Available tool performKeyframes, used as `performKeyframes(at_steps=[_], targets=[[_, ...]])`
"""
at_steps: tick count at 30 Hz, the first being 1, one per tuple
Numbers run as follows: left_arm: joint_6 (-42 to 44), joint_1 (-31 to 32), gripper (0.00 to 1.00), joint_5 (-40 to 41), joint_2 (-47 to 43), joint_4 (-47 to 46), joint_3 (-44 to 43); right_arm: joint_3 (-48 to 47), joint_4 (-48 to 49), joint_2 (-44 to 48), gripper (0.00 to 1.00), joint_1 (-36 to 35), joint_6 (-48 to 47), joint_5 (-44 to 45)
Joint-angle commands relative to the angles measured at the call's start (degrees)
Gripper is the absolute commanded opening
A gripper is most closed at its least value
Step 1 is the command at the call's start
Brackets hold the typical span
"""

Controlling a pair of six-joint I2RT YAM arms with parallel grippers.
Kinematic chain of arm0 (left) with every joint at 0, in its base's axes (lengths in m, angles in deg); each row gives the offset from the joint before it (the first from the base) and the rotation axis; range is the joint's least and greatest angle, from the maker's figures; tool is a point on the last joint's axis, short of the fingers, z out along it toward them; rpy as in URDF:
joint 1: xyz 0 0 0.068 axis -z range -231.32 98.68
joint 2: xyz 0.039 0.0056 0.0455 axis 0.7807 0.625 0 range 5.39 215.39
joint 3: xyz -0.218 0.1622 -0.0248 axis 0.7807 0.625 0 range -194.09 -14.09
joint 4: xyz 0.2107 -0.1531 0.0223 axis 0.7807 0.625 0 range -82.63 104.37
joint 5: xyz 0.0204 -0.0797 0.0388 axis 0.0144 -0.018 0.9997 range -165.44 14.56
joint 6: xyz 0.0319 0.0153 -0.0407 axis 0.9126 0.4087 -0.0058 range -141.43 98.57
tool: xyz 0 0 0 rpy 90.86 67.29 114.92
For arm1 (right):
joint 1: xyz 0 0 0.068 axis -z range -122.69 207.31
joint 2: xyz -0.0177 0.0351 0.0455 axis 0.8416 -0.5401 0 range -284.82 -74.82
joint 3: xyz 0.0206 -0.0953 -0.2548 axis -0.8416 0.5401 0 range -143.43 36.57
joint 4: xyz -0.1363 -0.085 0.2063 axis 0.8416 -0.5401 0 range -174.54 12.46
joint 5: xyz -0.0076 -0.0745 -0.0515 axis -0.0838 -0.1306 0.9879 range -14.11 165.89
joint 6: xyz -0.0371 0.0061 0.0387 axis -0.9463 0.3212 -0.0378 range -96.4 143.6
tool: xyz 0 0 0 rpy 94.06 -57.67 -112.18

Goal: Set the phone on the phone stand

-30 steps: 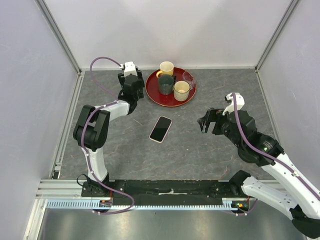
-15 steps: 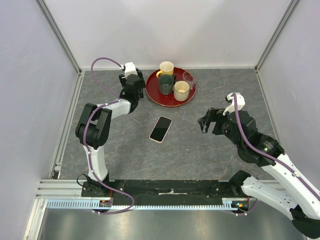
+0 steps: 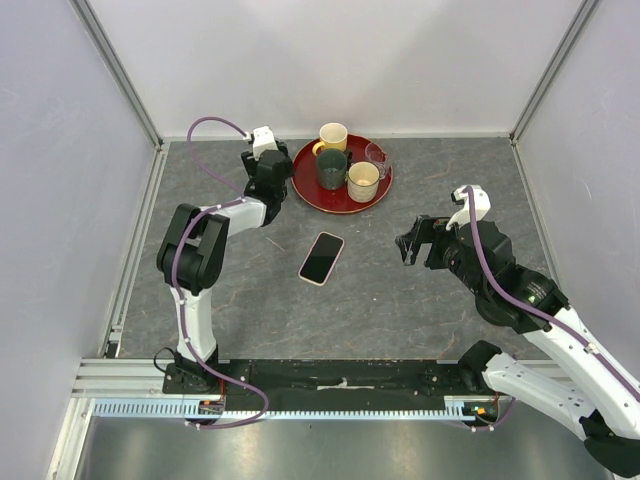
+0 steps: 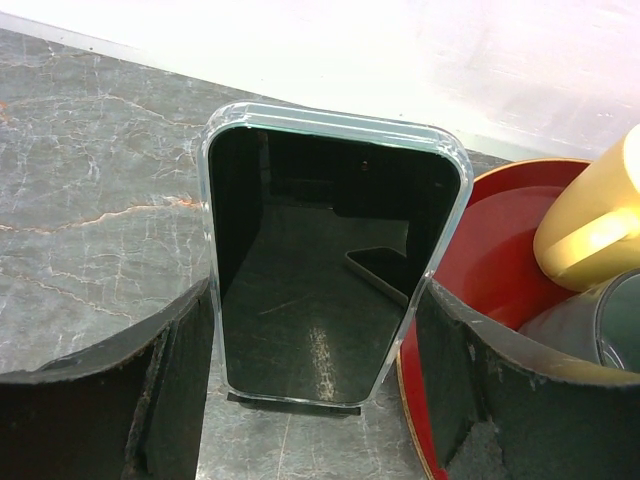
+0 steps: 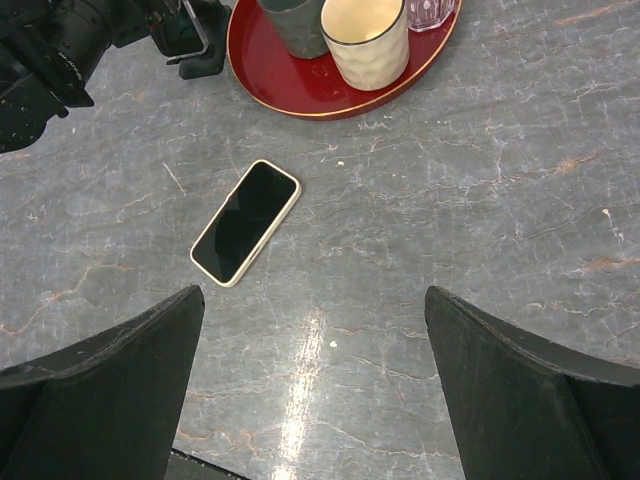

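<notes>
The phone, black screen with a cream edge, lies flat and untouched mid-table; it also shows in the right wrist view. My right gripper hovers to its right, wide open with only bare table between the fingers. My left gripper is at the back, beside the red tray. It is shut on a glossy black slab with a clear rim, which stands upright between the fingers with a thin black strip under its lower edge. The phone stand is that slab.
A red round tray at the back holds a yellow mug, a dark green cup, a cream cup and a clear glass. Grey walls with metal posts enclose the table on three sides.
The left arm's elbow has swung up and right, and its wrist has sunk a little. The phone and the right arm have not moved.
</notes>
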Motion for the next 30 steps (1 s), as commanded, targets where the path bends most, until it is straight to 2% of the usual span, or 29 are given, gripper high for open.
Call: performKeyframes(at_steps=[1, 10, 13, 14, 16, 17, 18, 19, 22, 29, 30], targets=[[-2.38, 0.26, 0.02, 3.22, 0.53, -4.03, -3.82, -0.55, 2.34, 0.42, 0.98, -0.07, 0.00, 0.52], [-1.24, 0.26, 0.02, 3.39, 1.33, -4.12, -3.91, -0.46, 2.43, 0.59, 0.98, -0.07, 0.09, 0.52], [-1.23, 0.26, 0.11, 3.13, 1.06, -4.38, -3.30, -0.38, 2.43, 0.77, 0.98, -0.07, 0.09, 0.61], [-1.49, 0.26, 0.25, 2.96, 0.98, -4.47, -2.77, -0.38, 2.61, 0.68, 0.98, -0.07, 0.00, 0.70], [-1.93, 0.26, 0.44, 2.26, 0.62, -4.56, -2.33, -0.29, 2.70, 0.59, 0.98, -0.07, 0.18, 0.44], [-2.11, 0.26, 0.66, 2.16, 0.36, -4.47, -1.89, -0.29, 2.78, 0.51, 0.98, -0.07, 0.27, 0.35], [-2.81, 0.26, 0.81, 1.99, 0.01, -4.30, -1.54, -0.29, 2.78, 0.33, 0.98, -0.07, 0.35, 0.00], [-3.16, 0.26, 0.88, 1.73, -0.43, -4.21, -1.10, -0.29, 2.78, 0.42, 0.98, -0.07, 0.36, -0.09], [-5.00, 0.26, 0.90, 1.11, -3.41, -1.41, 0.22, -0.20, 3.05, 0.42, 0.98, -0.07, 0.53, -0.27], [-19.39, 0.17, 0.92, 0.15, -15.71, 8.70, 5.22, -0.29, 3.14, -0.73, 0.98, -0.07, 0.88, -2.73], [-20.90, 0.17, 0.92, -0.29, -18.60, 12.72, 5.40, 0.06, 2.96, -0.64, 0.98, -0.07, 1.06, -2.90]])
